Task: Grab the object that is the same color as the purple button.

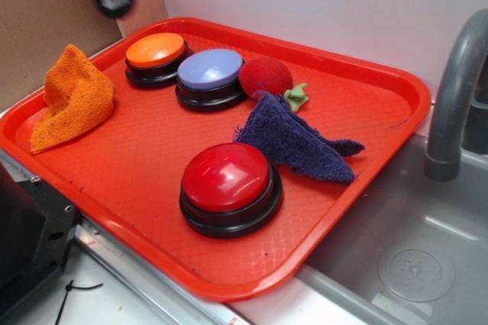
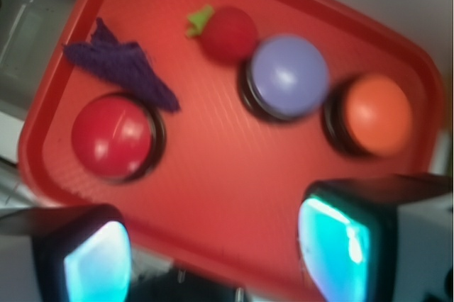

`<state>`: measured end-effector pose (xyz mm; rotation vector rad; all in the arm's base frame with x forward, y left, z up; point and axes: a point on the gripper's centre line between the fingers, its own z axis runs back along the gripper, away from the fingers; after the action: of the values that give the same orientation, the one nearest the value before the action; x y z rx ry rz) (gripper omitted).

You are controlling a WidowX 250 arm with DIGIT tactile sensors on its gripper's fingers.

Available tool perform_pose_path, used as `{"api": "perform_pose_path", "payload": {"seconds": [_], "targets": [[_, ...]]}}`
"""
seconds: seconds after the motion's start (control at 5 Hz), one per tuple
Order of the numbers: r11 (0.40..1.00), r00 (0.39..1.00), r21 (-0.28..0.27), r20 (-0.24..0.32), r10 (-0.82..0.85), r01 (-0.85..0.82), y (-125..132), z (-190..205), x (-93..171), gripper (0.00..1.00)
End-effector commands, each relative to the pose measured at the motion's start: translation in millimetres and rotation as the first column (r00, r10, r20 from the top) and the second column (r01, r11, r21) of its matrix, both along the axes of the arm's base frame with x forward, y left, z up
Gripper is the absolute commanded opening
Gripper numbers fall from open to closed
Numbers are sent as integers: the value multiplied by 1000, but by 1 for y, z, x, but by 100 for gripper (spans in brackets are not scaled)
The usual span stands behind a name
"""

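Purple rag (image 1: 299, 139) is your target: it matches the lavender dome of the purple button (image 1: 210, 69), and it lies crumpled on the red tray (image 1: 145, 165) at about four o'clock from that button, clear of the red plush ball (image 1: 265, 76) at its upper edge and sitting just beside the big red button (image 1: 227, 178).

Your gripper (image 2: 213, 252) hangs high above the tray's far-left corner, well apart from the rag, with its fingers (image 2: 339, 245) spread wide and nothing between them.

Watch the crowding. If you descend at the rag's upper end, a finger will likely land on the plush ball or clip its green leaf (image 1: 296, 96); come down too near seven o'clock of the rag and you may press the red button instead. The rag looks soft and floppy, so a shallow pinch could slip off a loose corner.

In the exterior view the gripper is cut off by the top edge and blurred. The wrist view is also blurred, so the rag's folds are hard to read, and the orange cloth (image 1: 72, 96) does not show there.
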<state>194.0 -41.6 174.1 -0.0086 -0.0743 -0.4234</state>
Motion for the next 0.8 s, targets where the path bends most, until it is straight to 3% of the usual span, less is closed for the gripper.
{"api": "perform_pose_path", "payload": {"seconds": [0.0, 0.2, 0.6], "targets": [[949, 956, -139, 127, -266, 282, -48, -47, 44, 100], [905, 925, -201, 152, -348, 374, -61, -69, 55, 100], [734, 791, -294, 212, -575, 612, -79, -100, 62, 100]]}}
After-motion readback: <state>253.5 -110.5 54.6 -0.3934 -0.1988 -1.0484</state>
